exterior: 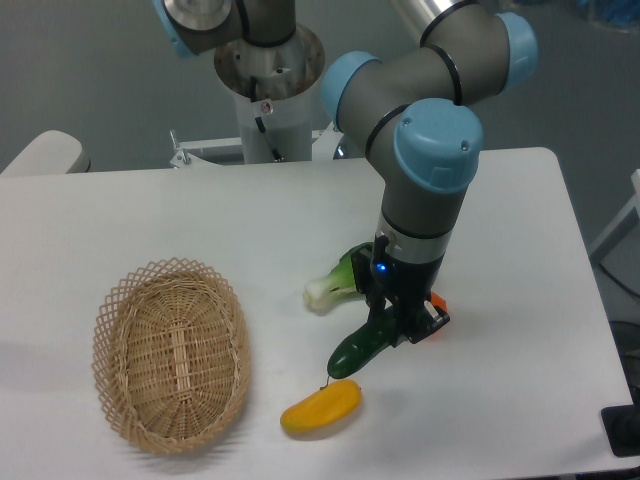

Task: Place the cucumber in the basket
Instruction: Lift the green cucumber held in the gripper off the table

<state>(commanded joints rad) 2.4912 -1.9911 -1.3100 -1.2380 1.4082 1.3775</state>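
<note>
The dark green cucumber [358, 351] hangs slanted above the centre right of the white table, its lower end pointing toward the front left. My gripper [396, 322] points straight down over the cucumber's upper end, and its fingers close around that end. The cucumber hangs well above the table. The tan wicker basket [112, 305] stands empty at the front left, well apart from the gripper.
A bok choy [328, 286] lies just left of the gripper. A yellow oblong fruit [320, 408] lies in front of the cucumber's lower end. A small orange thing [438, 300] peeks out behind the gripper. The robot base [268, 70] stands at the back.
</note>
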